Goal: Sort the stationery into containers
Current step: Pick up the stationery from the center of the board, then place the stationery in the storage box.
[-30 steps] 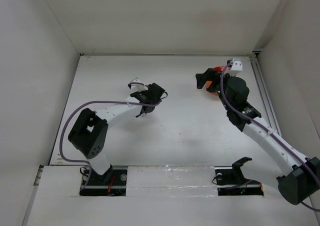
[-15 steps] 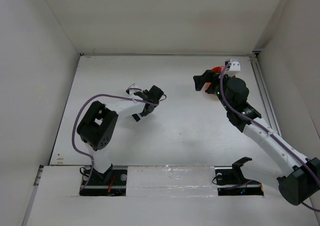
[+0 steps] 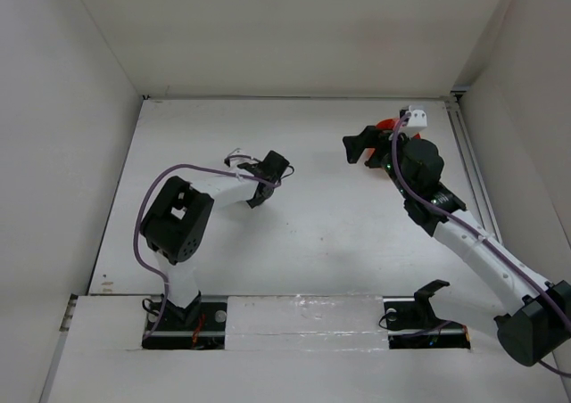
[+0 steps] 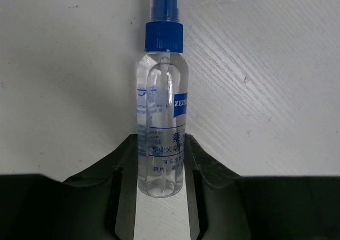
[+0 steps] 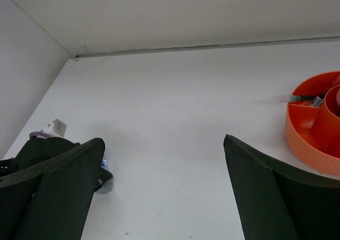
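Left wrist: clear, round blue-capped tube (image 4: 161, 139)

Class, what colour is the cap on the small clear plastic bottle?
Its cap is blue; the left wrist view shows it best.

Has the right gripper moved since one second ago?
Yes. The right gripper shifted slightly left, away from the orange tub.

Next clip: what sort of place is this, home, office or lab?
Most likely a lab test cell: a white table boxed in by plain white panels, left arm and right arm bolted at its near edge, with an orange tub and a blue-capped bottle as props.
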